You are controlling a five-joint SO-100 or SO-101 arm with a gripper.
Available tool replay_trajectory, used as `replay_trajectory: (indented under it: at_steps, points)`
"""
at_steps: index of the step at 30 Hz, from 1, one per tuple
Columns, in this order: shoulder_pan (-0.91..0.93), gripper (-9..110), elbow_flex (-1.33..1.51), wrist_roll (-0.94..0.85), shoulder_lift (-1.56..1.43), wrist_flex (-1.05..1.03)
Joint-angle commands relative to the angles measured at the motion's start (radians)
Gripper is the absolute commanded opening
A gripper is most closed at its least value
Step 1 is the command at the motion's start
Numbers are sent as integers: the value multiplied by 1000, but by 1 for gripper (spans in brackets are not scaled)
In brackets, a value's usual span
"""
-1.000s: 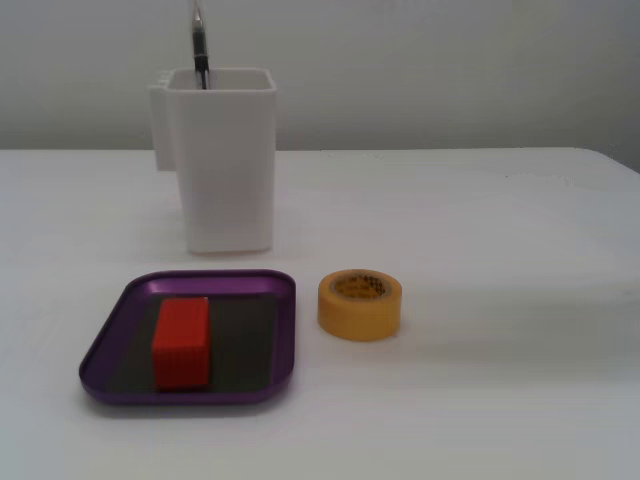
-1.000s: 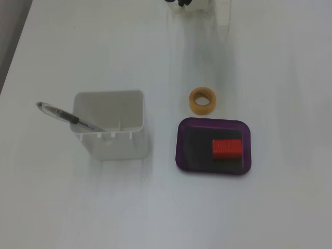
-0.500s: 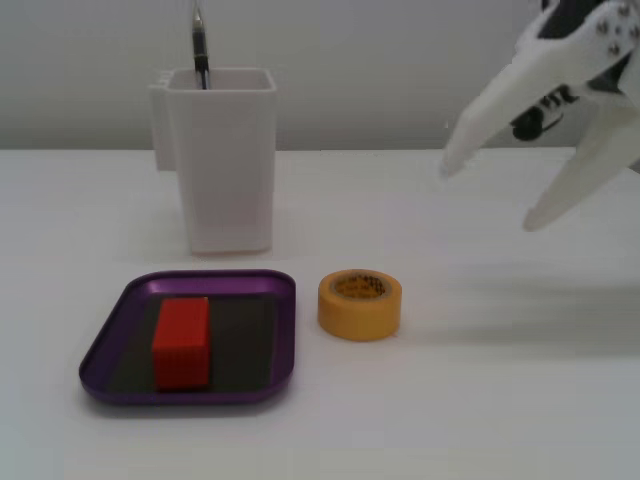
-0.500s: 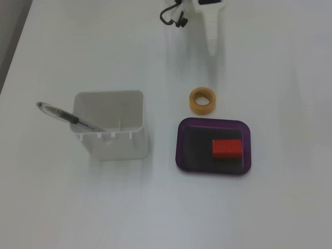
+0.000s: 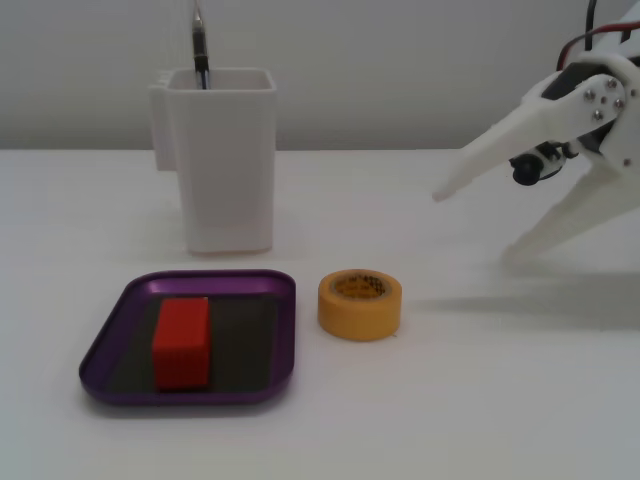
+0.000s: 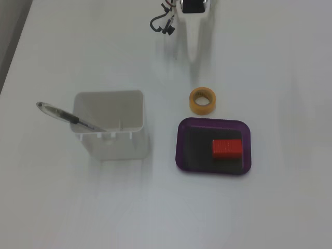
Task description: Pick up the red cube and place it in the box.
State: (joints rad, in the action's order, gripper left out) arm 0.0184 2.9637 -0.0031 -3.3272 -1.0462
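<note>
The red cube [image 5: 182, 342] already lies flat on the dark floor of the box [image 5: 108, 335], so the task looks finished or nearly so. The gripper [image 5: 470, 222], at the right edge of the side-on fixed view, has its two white fingers [image 5: 490, 152] spread wide apart with nothing between them, raised off the table and pointing toward the middle. From those fingers the cube lies well apart, lower left in that view, past the yellow tape roll [image 5: 360, 304] standing just beside the box rim. In the top-down fixed view [image 6: 226, 148] the block's long axis runs left to right, along the box's longer side, and it sits toward the tray's right half. The white container [image 5: 222, 160], holding a pen [image 6: 67, 118], stands behind the box, clear of it.
</note>
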Motion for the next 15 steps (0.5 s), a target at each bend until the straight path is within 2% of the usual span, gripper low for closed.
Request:
replay_trajectory:
  at_steps: [1, 15]
  points:
    - [2, 22, 74, -3, -94, 2]
    - [0, -1, 137, 2, -127, 0]
